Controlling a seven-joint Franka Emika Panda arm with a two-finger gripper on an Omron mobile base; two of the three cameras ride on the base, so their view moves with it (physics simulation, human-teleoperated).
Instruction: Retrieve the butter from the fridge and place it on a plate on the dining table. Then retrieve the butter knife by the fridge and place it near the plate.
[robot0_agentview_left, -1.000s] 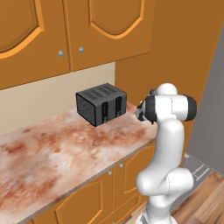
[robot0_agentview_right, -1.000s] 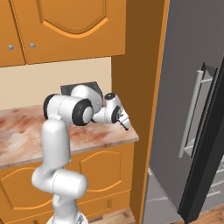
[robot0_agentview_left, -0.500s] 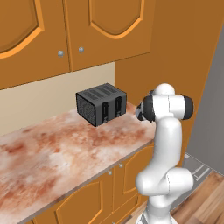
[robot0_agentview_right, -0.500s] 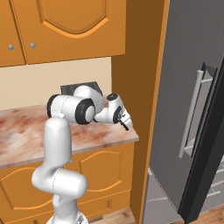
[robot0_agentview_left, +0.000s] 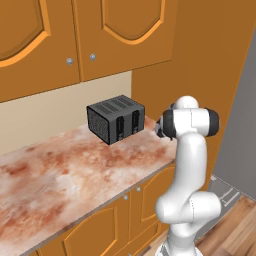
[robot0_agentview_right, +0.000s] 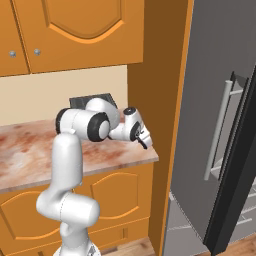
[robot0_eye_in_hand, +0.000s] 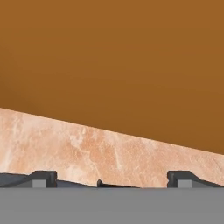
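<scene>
While the toaster (robot0_agentview_left: 116, 119) half hides behind the arm, the empty gripper (robot0_eye_in_hand: 109, 179) gapes wide over the counter (robot0_eye_in_hand: 109, 153).

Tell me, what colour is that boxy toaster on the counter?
The toaster is black, seen best in the left base view.

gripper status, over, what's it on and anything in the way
Gripper open, empty, low over the marbled counter. Fridge door ajar, handle untouched. Orange side panel dead ahead.
</scene>
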